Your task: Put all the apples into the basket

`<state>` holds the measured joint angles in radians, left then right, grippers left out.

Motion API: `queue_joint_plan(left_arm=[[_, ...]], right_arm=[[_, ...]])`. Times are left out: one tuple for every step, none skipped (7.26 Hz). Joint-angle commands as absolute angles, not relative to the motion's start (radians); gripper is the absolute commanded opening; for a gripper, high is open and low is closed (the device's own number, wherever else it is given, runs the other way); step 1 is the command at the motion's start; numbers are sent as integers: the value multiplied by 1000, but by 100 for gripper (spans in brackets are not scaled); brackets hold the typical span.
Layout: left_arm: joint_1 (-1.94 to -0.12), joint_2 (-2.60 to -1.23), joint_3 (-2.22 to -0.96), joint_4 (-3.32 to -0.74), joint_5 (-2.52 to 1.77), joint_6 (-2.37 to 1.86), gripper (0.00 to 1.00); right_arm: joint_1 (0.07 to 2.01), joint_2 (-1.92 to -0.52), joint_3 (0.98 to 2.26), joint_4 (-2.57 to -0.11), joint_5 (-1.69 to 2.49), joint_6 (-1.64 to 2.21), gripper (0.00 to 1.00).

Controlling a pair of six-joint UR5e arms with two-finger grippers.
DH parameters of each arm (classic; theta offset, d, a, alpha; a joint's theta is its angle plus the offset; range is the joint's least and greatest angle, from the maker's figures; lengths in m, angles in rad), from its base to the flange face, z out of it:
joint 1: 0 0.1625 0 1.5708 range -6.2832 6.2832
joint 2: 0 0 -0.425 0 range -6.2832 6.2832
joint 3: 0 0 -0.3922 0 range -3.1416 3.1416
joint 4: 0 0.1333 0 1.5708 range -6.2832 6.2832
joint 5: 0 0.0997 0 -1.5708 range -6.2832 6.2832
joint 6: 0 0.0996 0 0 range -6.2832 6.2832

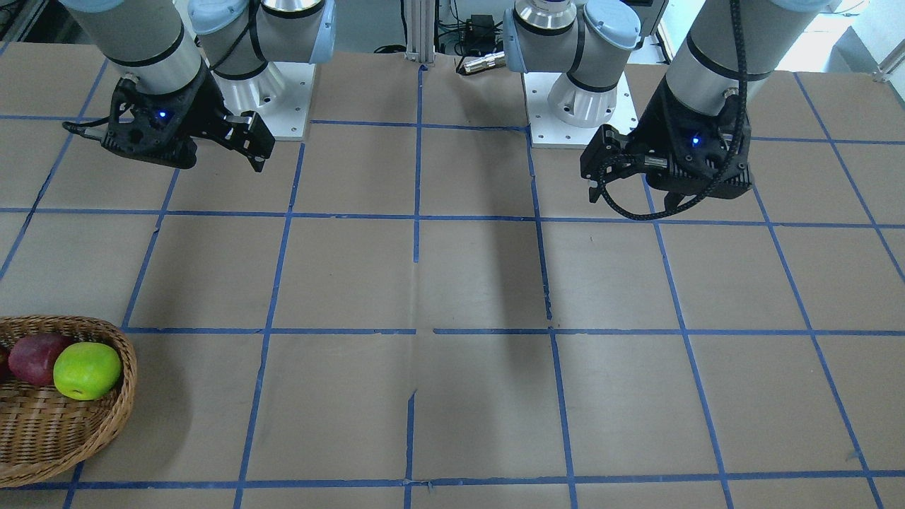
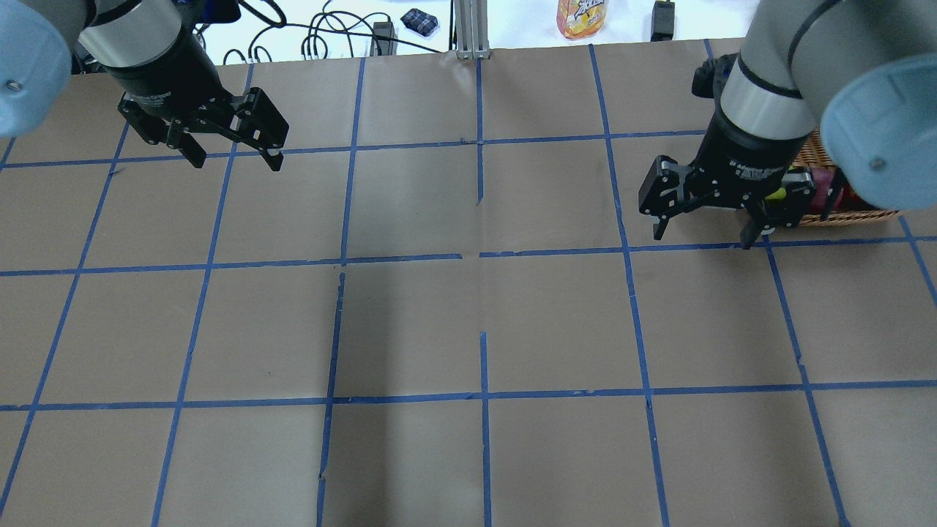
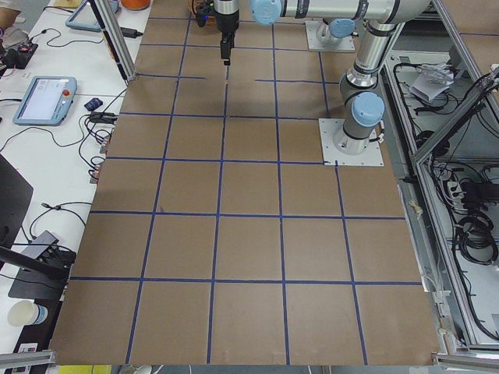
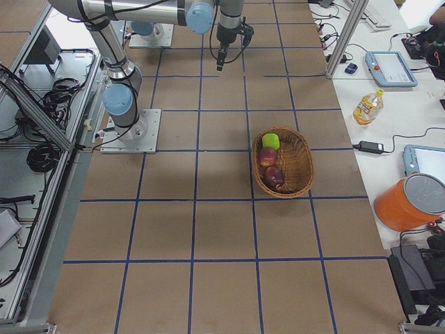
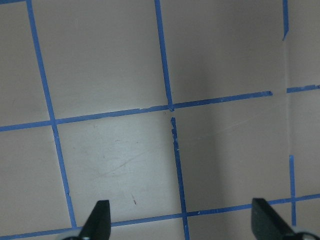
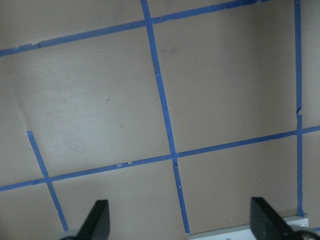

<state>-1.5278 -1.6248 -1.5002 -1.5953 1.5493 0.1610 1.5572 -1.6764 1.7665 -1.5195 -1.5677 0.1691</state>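
Observation:
The wicker basket (image 4: 299,163) holds all three apples: the green apple (image 4: 270,141), the red apple (image 4: 268,156) and the dark maroon apple (image 4: 274,176). In the front view the basket (image 1: 42,438) sits at the lower left with the green apple (image 1: 87,370) and the red apple (image 1: 39,359); the maroon one is cut off at the edge. My right gripper (image 2: 701,236) is open and empty, raised on the robot side of the basket (image 2: 853,214). My left gripper (image 2: 236,162) is open and empty over bare table. Both wrist views show only taped table between spread fingertips (image 5: 100,220) (image 6: 97,220).
The table is brown paper with a blue tape grid. The arm bases (image 1: 269,106) (image 1: 580,106) stand at the robot side. A juice bottle (image 2: 582,18) and cables lie beyond the far table edge. An orange bucket (image 4: 410,202) stands off the table's side.

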Motion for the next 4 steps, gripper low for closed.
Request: queue_joint_plan(left_arm=[[-1528,-1624,-1500,-1595,1549,161,100],[-1528,-1624,-1500,-1595,1549,161,100],[-1528,-1624,-1500,-1595,1549,161,100],[-1528,-1624,-1500,-1595,1549,161,100]], right_arm=[[1548,-1773,1855,-1552,-1566,108,100],[1540,-1770,1814,-1554,-1566,104,100],[1534,-1754,1751,-1537,-1566,104,100],[1534,-1724,1702,-1504,-1568,106,100]])
